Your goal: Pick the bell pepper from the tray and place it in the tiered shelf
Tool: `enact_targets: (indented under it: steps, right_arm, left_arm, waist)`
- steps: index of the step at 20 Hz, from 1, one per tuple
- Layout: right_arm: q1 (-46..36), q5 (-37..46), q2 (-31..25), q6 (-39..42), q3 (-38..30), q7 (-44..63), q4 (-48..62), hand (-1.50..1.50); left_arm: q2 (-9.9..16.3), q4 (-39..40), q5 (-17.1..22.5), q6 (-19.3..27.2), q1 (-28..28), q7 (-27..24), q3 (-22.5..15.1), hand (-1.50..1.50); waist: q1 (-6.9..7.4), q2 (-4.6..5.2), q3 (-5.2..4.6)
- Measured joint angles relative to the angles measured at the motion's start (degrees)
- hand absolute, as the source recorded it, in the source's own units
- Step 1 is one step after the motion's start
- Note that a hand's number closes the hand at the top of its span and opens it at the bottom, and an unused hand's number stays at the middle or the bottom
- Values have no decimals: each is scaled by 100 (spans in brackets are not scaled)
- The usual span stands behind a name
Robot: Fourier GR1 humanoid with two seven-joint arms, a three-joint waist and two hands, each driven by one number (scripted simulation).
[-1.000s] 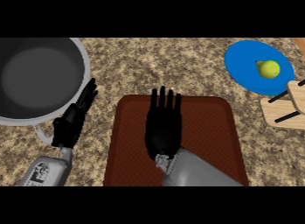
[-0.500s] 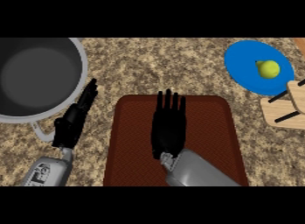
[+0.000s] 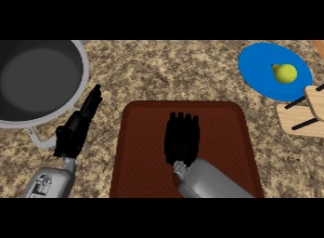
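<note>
A dark red tray [image 3: 142,139] lies on the speckled counter at the middle. My right hand [image 3: 181,138] is over it with its fingers curling down. No bell pepper shows on the tray; the hand may hide it. At the right edge stands the wooden tiered shelf [image 3: 323,103]. Left of the tray, my left hand [image 3: 78,126] rests open beside a pot, holding nothing.
A large grey pot [image 3: 81,69] fills the upper left, its rim close to my left hand. A blue plate [image 3: 259,69] at the upper right carries a small yellow-green fruit [image 3: 285,73] and touches the shelf's edge.
My right hand has bent its fingers and shifted slightly right over the tray. The left hand has not moved.
</note>
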Motion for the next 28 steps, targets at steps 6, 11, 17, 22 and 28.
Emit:
enact_targets:
  steps: [6,11,17,22,28]
  right_arm:
    - [-22,219,-3,90,205,-97,136,150]
    - [19,400,-3,128,144,-210,18,150]
    - [1446,-262,-654,-191,-87,-689,-1770,150]
    - [2699,-1033,-1353,-664,-424,-1223,-3504,150]
    - [3760,-1649,-1815,-1237,-976,-1557,-5677,150]
  left_arm:
    - [-46,78,-69,-66,-104,-7,104,0]
    - [-150,120,-172,-84,-65,-61,157,0]
    - [-37,-61,-105,-59,57,85,350,0]
    - [33,-152,-41,-110,210,79,421,0]
    - [-14,-213,-89,-72,248,99,380,0]
  waist:
    - [-2,-16,-3]
    - [-7,-5,-2]
    - [-269,-56,8]
    - [-373,-78,12]
    - [-357,-70,9]
